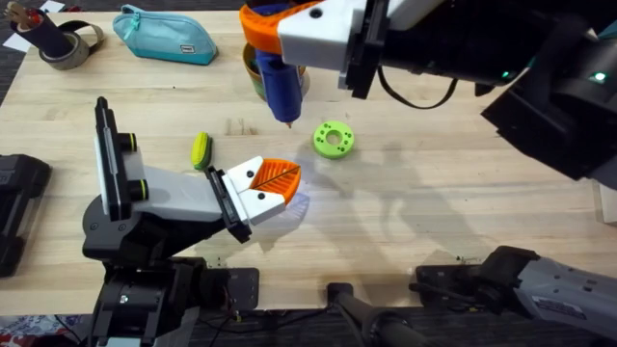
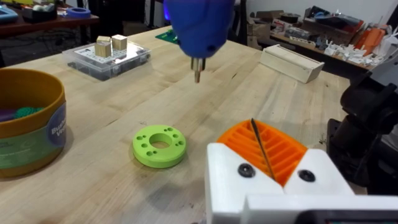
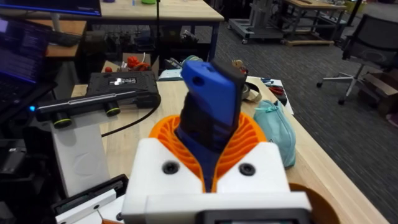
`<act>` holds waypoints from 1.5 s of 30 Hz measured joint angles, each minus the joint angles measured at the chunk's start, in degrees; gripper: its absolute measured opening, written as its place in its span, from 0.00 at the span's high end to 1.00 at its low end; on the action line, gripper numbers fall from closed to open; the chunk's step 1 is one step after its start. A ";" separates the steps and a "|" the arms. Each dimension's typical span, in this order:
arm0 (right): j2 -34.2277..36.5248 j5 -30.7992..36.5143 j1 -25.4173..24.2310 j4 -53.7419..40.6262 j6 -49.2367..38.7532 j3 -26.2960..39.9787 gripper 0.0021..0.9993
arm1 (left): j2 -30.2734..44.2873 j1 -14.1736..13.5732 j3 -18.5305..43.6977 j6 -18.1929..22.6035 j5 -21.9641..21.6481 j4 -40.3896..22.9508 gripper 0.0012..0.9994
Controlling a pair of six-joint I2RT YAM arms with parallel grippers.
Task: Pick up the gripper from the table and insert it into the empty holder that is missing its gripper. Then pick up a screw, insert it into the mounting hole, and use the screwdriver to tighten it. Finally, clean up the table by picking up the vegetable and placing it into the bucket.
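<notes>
Pale wooden boards make up your table [image 1: 415, 222], with a workshop of benches and chairs behind it. Your right gripper [image 3: 208, 155] is clamped on the screwdriver [image 1: 281, 87]; from the right wrist you see the blue handle pinched upright between the orange pads. From overhead the tool hangs tip-down above the table, just in front of the bucket [image 2: 28, 121] and near the green ring [image 1: 334, 139], whose face is drilled with small holes.

Your left gripper [image 1: 275, 183] rests low over the boards, well short of the ring. Its orange pads [image 2: 280, 152] lie together, with a thin dark sliver running between them that could be a screw or just the seam; I cannot tell which. A small yellow-green piece [image 1: 201, 150] lies on the table beside the left arm, possibly the vegetable. What sits inside the bucket is too unclear to name.

My reading is that you are in the screw-tightening step, with the tool in hand but its tip still off any hole. Next you need to bring the tip down plumb over the chosen hole, seat it squarely, then turn. Watch the tilt: a slanted tip would likely skate off. The clean-up looks not yet done.
</notes>
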 joint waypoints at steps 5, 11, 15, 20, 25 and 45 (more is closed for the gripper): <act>0.66 -0.16 0.01 -0.21 0.12 -0.77 0.96 | 0.00 0.00 0.00 0.00 -0.02 -0.89 0.99; 1.13 -3.93 -0.09 4.04 1.82 -0.01 0.96 | 0.00 0.00 0.00 0.00 -0.02 -0.91 0.99; 1.15 -8.29 -0.09 4.09 3.89 3.02 0.96 | 0.00 0.00 0.00 0.00 -0.02 -0.91 0.99; 2.95 -14.01 -0.09 6.41 8.17 10.18 0.96 | 0.00 0.00 0.00 0.00 -0.02 -0.91 0.99; 6.05 -20.39 0.45 14.38 12.27 13.18 0.96 | 0.00 0.00 0.00 0.00 -0.02 -0.91 0.99; 9.41 -31.61 4.39 16.52 12.96 12.32 0.96 | 0.00 0.00 0.00 0.00 -0.02 -0.91 0.99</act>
